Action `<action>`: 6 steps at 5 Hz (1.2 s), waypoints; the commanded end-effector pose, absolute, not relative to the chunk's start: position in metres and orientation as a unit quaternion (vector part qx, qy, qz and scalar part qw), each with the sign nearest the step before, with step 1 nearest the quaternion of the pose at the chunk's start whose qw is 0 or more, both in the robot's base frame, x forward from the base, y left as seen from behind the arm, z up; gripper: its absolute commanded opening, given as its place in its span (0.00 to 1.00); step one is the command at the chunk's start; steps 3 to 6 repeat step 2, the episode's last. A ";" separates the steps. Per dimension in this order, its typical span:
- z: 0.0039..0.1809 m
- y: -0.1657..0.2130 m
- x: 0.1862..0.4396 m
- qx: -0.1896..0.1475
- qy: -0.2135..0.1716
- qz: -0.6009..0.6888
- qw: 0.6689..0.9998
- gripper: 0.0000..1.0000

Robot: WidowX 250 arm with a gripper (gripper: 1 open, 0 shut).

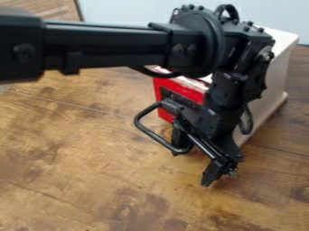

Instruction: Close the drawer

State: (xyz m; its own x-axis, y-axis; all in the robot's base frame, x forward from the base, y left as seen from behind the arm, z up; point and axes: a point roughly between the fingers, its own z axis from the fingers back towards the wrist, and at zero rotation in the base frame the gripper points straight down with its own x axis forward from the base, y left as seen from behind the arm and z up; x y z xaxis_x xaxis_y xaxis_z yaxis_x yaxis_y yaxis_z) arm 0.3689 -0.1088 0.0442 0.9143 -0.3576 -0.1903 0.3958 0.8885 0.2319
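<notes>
Drawer (164, 88), red, sits right of centre in the frame, its front facing the lower left; its black loop handle (150, 129) juts the same way, the loop's long axis slanting from upper left to lower right; the cream-white cabinet (273, 79) carries it, filling the upper right on the wooden worktop (85, 171); the black arm (108, 45) crosses from the upper left; its gripper (198, 162), open, points downward beside the handle.
</notes>
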 end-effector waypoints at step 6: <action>0.089 -0.069 0.386 0.138 0.036 -0.139 0.980 0.00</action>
